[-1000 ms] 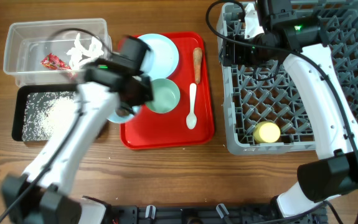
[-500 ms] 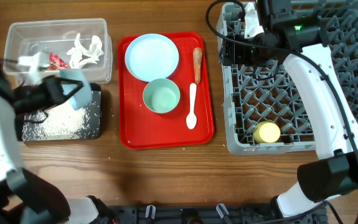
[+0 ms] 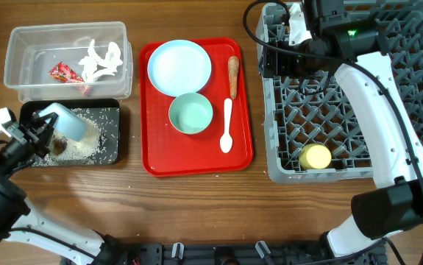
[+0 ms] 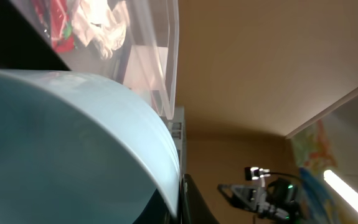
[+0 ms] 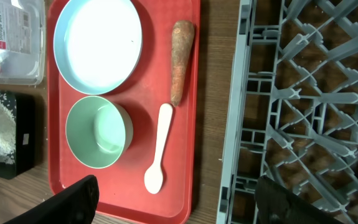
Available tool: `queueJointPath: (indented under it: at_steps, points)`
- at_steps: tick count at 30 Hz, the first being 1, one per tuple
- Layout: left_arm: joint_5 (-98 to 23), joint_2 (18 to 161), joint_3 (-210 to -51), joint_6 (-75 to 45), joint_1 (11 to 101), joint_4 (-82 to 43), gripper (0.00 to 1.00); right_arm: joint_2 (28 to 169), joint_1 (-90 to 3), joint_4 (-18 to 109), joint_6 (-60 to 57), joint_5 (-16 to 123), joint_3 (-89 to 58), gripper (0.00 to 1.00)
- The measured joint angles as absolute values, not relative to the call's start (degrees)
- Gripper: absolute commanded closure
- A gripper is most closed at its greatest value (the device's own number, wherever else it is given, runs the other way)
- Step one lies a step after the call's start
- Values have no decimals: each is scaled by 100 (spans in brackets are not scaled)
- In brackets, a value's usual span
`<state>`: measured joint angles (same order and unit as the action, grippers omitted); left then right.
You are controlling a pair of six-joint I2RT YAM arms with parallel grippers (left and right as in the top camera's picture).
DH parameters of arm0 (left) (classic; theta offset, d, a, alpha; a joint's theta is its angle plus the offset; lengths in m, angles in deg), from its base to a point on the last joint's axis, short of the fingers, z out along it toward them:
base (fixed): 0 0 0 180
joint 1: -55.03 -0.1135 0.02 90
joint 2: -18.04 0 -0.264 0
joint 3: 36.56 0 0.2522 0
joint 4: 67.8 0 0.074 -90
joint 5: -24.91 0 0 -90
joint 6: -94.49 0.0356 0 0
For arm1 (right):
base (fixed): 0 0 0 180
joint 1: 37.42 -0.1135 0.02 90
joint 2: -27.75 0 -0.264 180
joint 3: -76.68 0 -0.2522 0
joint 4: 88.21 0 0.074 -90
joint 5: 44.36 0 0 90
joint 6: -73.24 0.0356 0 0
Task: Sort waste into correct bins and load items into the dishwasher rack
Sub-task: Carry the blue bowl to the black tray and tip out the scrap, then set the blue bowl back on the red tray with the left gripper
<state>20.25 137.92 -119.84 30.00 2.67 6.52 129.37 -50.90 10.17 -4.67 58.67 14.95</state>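
Note:
My left gripper is shut on the rim of the pale blue bowl, tipped on its side over the black tray. White rice and a small dark lump lie in that tray. In the left wrist view the bowl fills the lower left of the frame beside my finger. The clear tub holds the red-and-white wrapper and white scraps. My right gripper is open and empty over the grey rack's left edge. A yellow cup lies in the rack.
The red serving tray holds the pale blue plate, pale green bowl, white spoon and carrot stick. The right wrist view shows the plate, green bowl, spoon, carrot and rack.
My left arm has swung left from beside the red tray with the pale blue bowl and now tips it over the black tray. The right arm has not moved.

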Motion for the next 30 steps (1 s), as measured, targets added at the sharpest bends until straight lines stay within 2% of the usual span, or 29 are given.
queueJointPath:
  at_steps: [9,12,14,17,20,21,23,27,30]
  points:
    - [2309,13785,-12008,2572,296,960,96,12937,-5090,1041,-464,5867,1495,18]
    - [2250,13446,-12102,2530,398,1061,96,12937,-5090,1046,-464,5867,1495,18]
    - [1949,12633,-12204,2498,807,1288,96,12937,-5090,1063,-464,5867,1495,18]
    - [1210,11604,-12259,2336,1710,1412,96,12937,-5090,1065,-440,5867,1495,18]
    - [-73,10850,-12311,1774,2984,1347,96,12937,-5090,1083,-399,5870,1495,18]
    - [-842,10727,-12320,1473,3484,1314,96,12937,-5090,1085,-399,5870,1495,18]
    - [-2261,10714,-12311,911,4516,1277,96,12937,-5090,1083,-397,5870,1495,18]
    - [-4256,10775,-12095,-9,6254,999,96,12937,-5090,1074,-379,5872,1495,18]
    - [-5135,10795,-11708,-617,7143,691,96,12937,-5090,1041,-379,5872,1495,18]
